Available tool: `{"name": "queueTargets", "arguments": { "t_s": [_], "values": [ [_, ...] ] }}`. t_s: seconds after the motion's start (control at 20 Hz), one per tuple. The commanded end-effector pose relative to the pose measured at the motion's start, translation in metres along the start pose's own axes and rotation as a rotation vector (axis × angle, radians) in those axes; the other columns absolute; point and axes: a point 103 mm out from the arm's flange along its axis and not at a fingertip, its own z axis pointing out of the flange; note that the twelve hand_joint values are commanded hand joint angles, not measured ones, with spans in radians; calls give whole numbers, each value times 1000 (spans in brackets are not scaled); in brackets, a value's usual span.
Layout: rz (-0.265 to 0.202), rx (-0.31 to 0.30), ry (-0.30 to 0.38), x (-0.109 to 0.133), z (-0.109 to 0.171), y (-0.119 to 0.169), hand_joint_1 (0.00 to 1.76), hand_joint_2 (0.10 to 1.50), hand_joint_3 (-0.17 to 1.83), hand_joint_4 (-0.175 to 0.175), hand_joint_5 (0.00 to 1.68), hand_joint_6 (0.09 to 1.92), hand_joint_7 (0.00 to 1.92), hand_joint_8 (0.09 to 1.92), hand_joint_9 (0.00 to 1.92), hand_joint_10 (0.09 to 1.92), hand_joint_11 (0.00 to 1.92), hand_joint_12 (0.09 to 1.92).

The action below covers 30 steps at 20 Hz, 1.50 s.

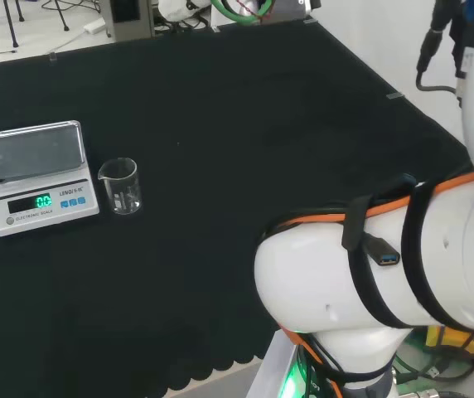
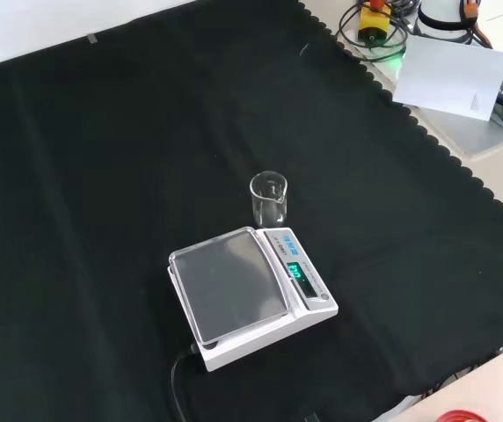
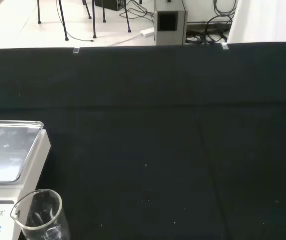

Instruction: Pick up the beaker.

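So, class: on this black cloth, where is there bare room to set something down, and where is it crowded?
Crowded: only where the beaker stands close beside the scale. Bare cloth spreads to the left of both in the front view, and more lies between the beaker and the scalloped cloth edge to the right.

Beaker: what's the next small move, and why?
Probably bring the arm across toward the beaker for a side approach. It stands upright and untouched on the black cloth, right of the scale in the head view, apparently empty, with no hand near it yet.
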Motion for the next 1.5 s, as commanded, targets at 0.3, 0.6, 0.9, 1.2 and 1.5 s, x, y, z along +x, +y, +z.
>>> {"name": "queueTargets", "arguments": {
  "t_s": [0.3, 0.6, 0.9, 1.2, 1.5],
  "values": [
    [-73, 131, 27, 25, 138, 96, 589, 651, 215, -1, 246, 87, 235, 717, 353, 820, 0, 1509],
    [-118, 183, 42, 43, 167, 108, 593, 650, 206, 7, 217, 87, 212, 714, 335, 817, 0, 1504],
    [-210, 240, 73, 72, 187, 107, 584, 650, 184, 20, 198, 87, 187, 719, 305, 831, 0, 1477],
    [-283, 296, 52, 100, 210, 101, 574, 647, 168, 28, 188, 87, 172, 720, 280, 840, 0, 1464],
    [-257, 375, 30, 92, 241, 115, 571, 647, 163, 32, 187, 87, 170, 720, 272, 841, 0, 1460]
  ]
}}
